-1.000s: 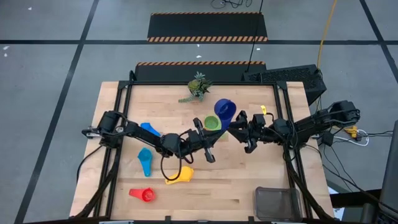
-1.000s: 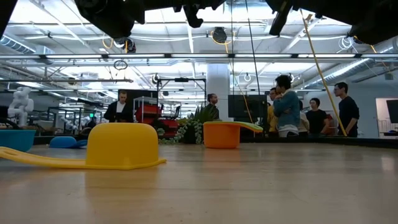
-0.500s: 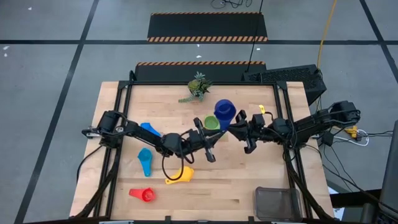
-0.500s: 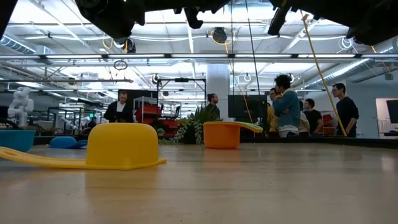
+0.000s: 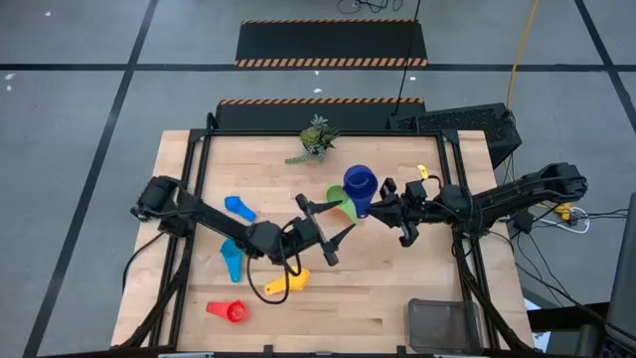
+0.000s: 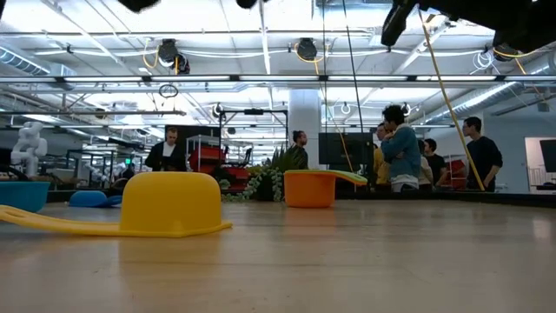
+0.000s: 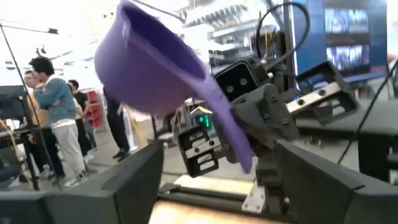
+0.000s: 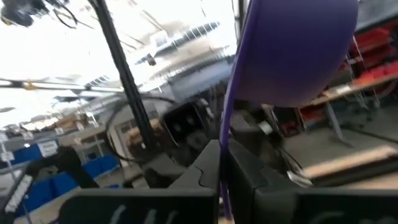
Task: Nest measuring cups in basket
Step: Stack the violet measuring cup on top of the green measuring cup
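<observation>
A dark blue measuring cup [image 5: 360,184] hangs in the air above the table's middle, with my right gripper [image 5: 384,206] shut on it. My left gripper [image 5: 345,220] stands open just left of the cup; its fingers [image 7: 127,180] are spread wide below the bowl [image 7: 155,68] and touch nothing. A green cup [image 5: 339,204] sits in an orange cup [image 6: 310,188], which stands on the table. The blue [image 5: 237,207], light blue [image 5: 232,257], yellow [image 5: 288,281] and red [image 5: 231,311] cups lie at the left. The basket [image 5: 444,323] stands at the near right corner. My right gripper pinches the dark blue cup's flat handle [image 8: 224,134] between its two fingers, which lie along the handle. They come from the table's right side, slanting a little upward. The cup is lifted clear of the table, its bowl [image 8: 292,50] beyond and above the fingertips.
A small green plant sprig [image 5: 315,139] lies near the far edge. The yellow cup [image 6: 169,204] lies bowl down. Several people stand in the room beyond the table. Bare wood lies between the cups and the basket.
My left gripper has opened wide and drawn back a little toward the near left, rising slightly. The dark blue cup has stayed in the air at my right gripper, shifted slightly toward the near edge.
</observation>
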Controlling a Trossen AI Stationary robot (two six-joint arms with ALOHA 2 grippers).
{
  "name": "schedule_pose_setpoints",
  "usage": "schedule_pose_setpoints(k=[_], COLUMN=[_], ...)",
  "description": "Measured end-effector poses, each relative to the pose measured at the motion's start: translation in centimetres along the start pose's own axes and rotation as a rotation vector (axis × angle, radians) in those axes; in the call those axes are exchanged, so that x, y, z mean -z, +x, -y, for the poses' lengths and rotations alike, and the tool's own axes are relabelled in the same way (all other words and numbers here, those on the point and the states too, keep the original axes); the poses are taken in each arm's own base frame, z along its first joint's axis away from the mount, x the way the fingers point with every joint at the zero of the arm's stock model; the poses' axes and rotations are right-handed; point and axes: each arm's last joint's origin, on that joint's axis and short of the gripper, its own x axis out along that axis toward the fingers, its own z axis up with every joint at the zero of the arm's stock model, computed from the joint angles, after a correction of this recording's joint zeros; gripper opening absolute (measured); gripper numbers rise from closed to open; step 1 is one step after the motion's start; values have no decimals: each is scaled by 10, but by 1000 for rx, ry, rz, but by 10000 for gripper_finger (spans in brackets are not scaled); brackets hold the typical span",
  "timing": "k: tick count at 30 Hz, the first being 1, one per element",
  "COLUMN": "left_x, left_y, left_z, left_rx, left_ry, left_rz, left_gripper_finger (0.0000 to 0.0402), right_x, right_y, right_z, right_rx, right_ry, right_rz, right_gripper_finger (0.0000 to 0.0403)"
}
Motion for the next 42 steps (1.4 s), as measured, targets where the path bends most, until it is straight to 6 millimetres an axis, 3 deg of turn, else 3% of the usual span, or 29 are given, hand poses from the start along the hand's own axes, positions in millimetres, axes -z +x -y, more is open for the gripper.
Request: schedule_pose_setpoints(k=[5, 13, 18, 33, 42], left_x=[-24, -63, -77, -70, -66], left_y=[-11, -37, -48, -63, -69], left_z=[-5, -17, -21, -16, -14], left_rx=[36, 116, 152, 260, 262], left_ry=[29, 93, 148, 450, 582], left_rz=[-88, -169, -185, -273, -307], left_gripper_finger=[305, 260, 236, 266, 252], right_x=[-1, 7, 12, 42, 51], right_y=[-7, -14, -15, -14, -13], right_z=[0, -6, -9, -11, -10], right_rx=[38, 60, 65, 22, 24], right_ry=[64, 153, 197, 502, 629], right_rz=[-87, -210, -258, -515, -588], right_gripper_finger=[0, 0, 0, 0, 0])
